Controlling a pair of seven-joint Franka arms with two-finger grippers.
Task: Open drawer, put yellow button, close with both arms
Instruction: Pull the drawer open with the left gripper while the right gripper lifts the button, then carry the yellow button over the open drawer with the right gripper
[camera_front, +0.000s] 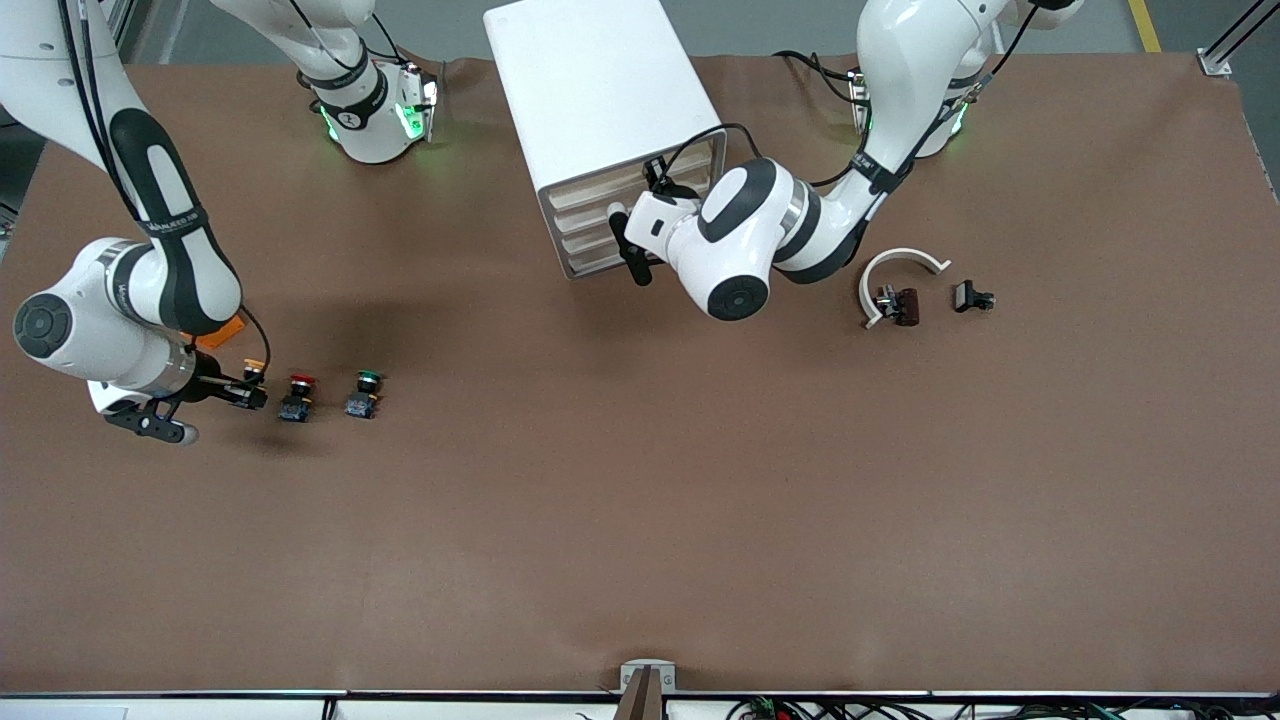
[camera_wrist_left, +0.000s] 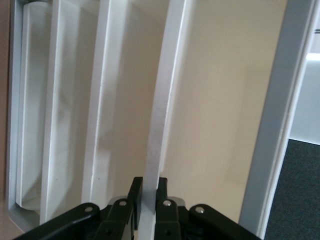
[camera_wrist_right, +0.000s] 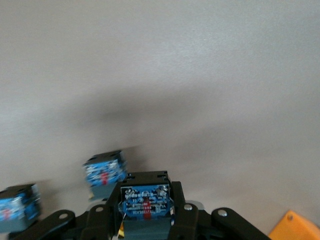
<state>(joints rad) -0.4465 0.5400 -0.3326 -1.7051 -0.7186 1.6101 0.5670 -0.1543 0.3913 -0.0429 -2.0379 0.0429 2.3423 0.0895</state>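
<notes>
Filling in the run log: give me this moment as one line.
left end effector: shut on drawer front edge | right end effector: shut on yellow button | red button, green button: on table

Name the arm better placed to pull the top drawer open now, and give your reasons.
Left. The left gripper is already at the cabinet, fingers shut on the front edge of the drawer. The right gripper is near the table's right-arm end, shut on the yellow button.
</notes>
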